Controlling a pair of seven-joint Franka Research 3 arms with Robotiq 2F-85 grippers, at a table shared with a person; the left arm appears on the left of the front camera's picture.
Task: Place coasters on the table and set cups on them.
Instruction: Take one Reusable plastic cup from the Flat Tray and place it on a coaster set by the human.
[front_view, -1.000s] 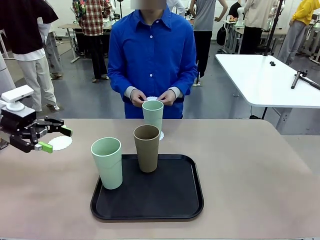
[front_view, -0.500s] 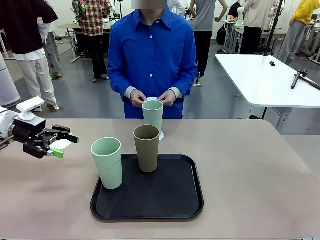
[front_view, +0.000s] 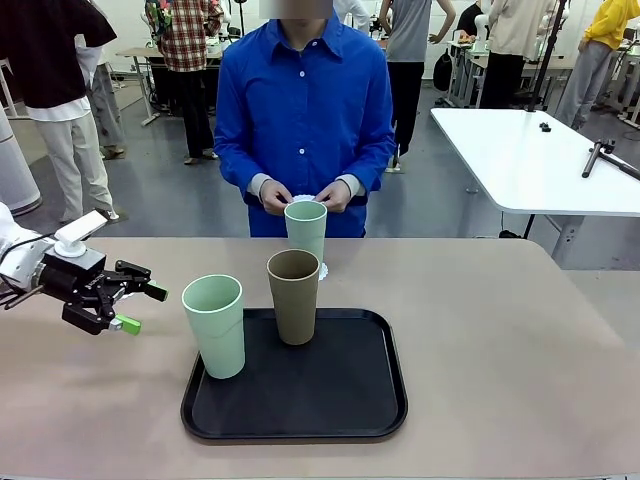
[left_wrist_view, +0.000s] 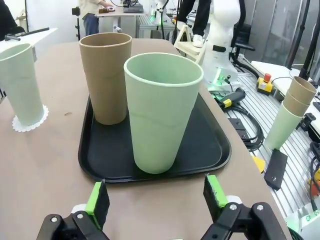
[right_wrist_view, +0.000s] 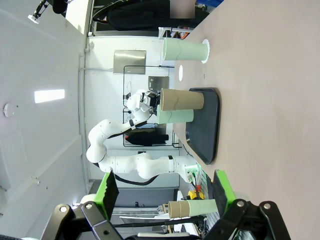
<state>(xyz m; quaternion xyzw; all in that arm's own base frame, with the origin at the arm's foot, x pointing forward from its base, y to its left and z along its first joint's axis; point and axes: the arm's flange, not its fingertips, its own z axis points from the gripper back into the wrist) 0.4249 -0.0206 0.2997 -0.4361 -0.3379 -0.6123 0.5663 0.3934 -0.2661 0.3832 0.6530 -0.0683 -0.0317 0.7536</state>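
Left wrist view: mint cup (left_wrist_view: 162, 120) just beyond wide-spread left tool (left_wrist_view: 156, 195).

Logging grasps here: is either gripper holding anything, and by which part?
Nothing is held. The left gripper stands open, short of the near pale mint green tumbler on the black tray; the right gripper is open and empty.
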